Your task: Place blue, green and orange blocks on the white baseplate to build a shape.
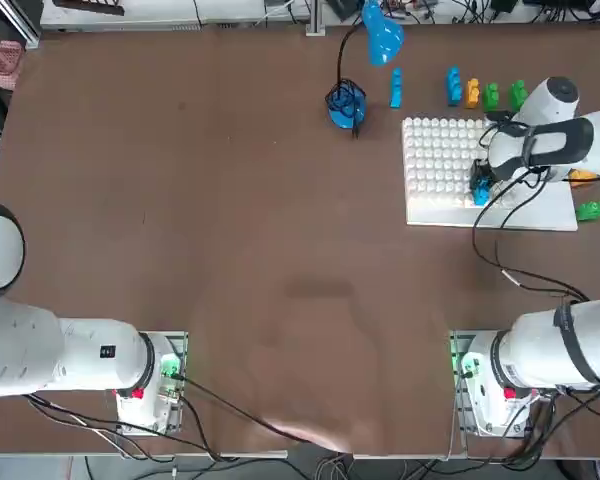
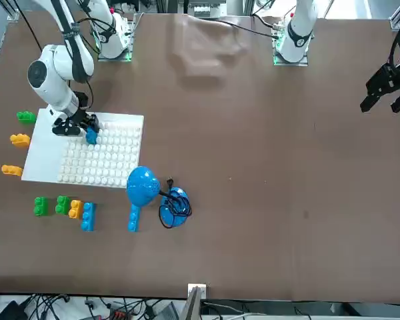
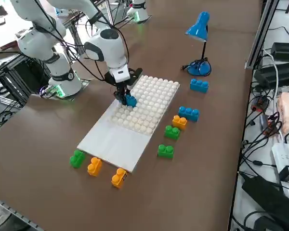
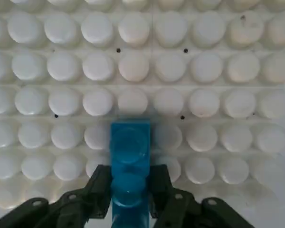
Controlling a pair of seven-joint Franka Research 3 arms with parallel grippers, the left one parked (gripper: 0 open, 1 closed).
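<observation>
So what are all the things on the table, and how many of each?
Loose blue blocks: 2, blue, on the table beside the board's long edge, one nearer the lamp.
Held blue block: 1, blue, in the pincer, down at the board's bumps.
Green blocks: 3, green, two beside the board's long edge, one off its smooth end.
Orange blocks: 3, orange, two off the smooth end, one between a blue and a green block.
Board: 1, white, part bumpy, part smooth, flat on the table.
Lamp: 1, blue, round base, past the board.
Table: 1, brown.
Right arm: 1, white, over the board.
Pincer: 1, black, shut on the held blue block.
</observation>
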